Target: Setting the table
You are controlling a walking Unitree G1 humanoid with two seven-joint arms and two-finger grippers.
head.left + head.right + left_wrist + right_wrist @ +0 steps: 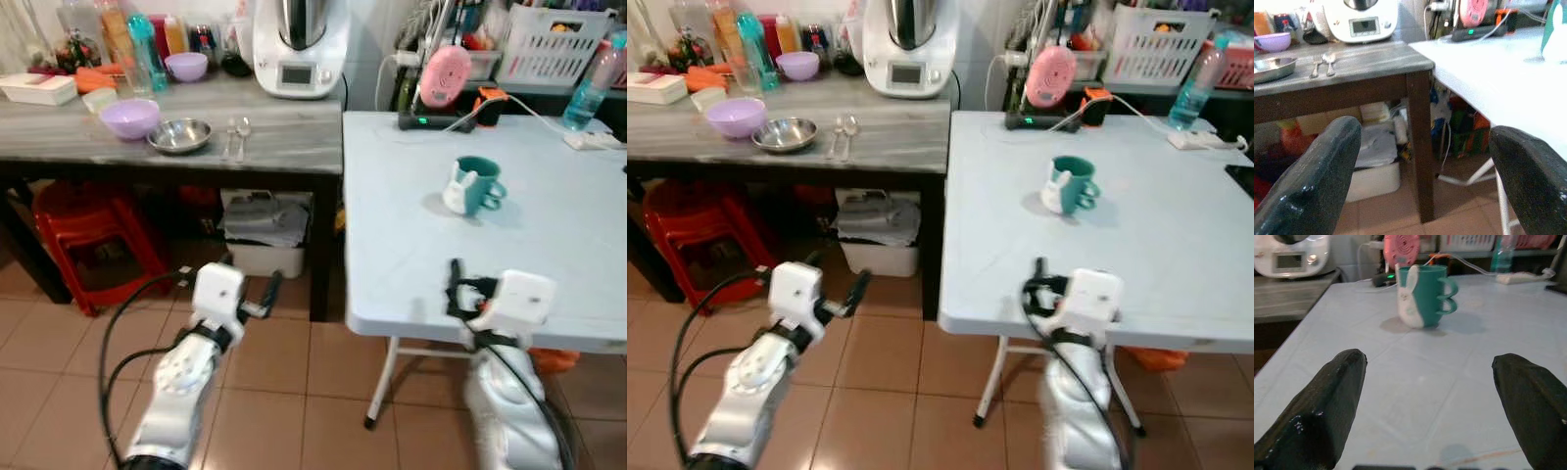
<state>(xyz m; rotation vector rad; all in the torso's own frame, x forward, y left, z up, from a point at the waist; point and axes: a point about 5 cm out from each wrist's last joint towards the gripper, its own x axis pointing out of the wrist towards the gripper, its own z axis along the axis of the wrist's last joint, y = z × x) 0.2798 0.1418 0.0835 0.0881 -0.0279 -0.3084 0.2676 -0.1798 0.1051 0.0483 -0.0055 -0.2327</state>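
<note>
Teal with a white rabbit figure on its side, the mug [474, 185] stood upright on the pale blue folding table [411, 245], at about twelve o'clock from the right gripper [457, 286] and well apart from it. That gripper hovered just over the table's near edge, its two black fingers [1322, 406] spread wide with nothing between them. At ten o'clock from the mug, on the grey wooden side table [284, 137], lay the rest of the tableware: a steel bowl [179, 135], a fork and spoon [236, 136] side by side just at its three o'clock, and a lilac bowl [129, 117] touching or nearly touching the steel one at its nine o'clock. A second, smaller lilac bowl [186, 66] sat farther back among bottles, near a white kitchen machine [300, 49]. The left gripper [268, 291] hung before the side table, slightly higher than its top and above the tiled floor [284, 382], fingers [1308, 181] likewise wide apart and empty. At the folding table's far edge stood a pink round device [445, 74] and a black power strip [431, 121]. Under the side table were red stools [88, 235] and a white bin [263, 230].
</note>
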